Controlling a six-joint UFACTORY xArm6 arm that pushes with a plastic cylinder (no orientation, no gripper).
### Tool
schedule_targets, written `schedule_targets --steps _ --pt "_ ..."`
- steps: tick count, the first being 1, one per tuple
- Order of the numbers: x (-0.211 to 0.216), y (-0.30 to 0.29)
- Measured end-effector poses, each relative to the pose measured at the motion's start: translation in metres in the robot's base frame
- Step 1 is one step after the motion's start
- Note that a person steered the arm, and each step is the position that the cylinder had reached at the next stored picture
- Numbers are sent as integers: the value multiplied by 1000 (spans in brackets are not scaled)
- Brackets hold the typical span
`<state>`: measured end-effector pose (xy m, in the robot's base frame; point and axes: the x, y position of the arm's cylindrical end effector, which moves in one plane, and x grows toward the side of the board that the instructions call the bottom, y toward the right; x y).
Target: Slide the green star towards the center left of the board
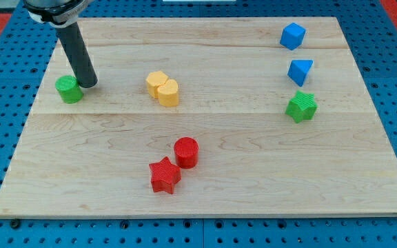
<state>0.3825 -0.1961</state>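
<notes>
The green star [301, 107], ridged and intact, sits near the board's [253, 172] right edge; my tip [88, 84] touches the green cylinder [68, 89]; no hand shows.

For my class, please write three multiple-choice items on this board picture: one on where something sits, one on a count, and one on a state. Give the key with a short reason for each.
1. Where is the green star?
A. near the view's right edge
B. near the view's bottom left corner
C. between the two red blocks

2. How many blue blocks are on the board?
A. one
B. two
C. four

3. My tip is:
A. close beside the green cylinder
B. pressed against the green star
C. resting on the red star

Key: 1 A, it lies below the blue blocks at the right. 2 B, only those two show. 3 A, the rod ends just right of the cylinder.
</notes>
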Motion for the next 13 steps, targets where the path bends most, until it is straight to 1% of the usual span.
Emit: schedule_targets --steps 1,3,4,5,6,7,8,9,10,12,13 --pt "43 44" --pt "57 194" --pt "97 238" --pt "104 341" --pt "86 434" --pt "46 424" --pt "46 395" --pt "58 379" --pt "69 341" --pt "67 187" --pt "67 149"
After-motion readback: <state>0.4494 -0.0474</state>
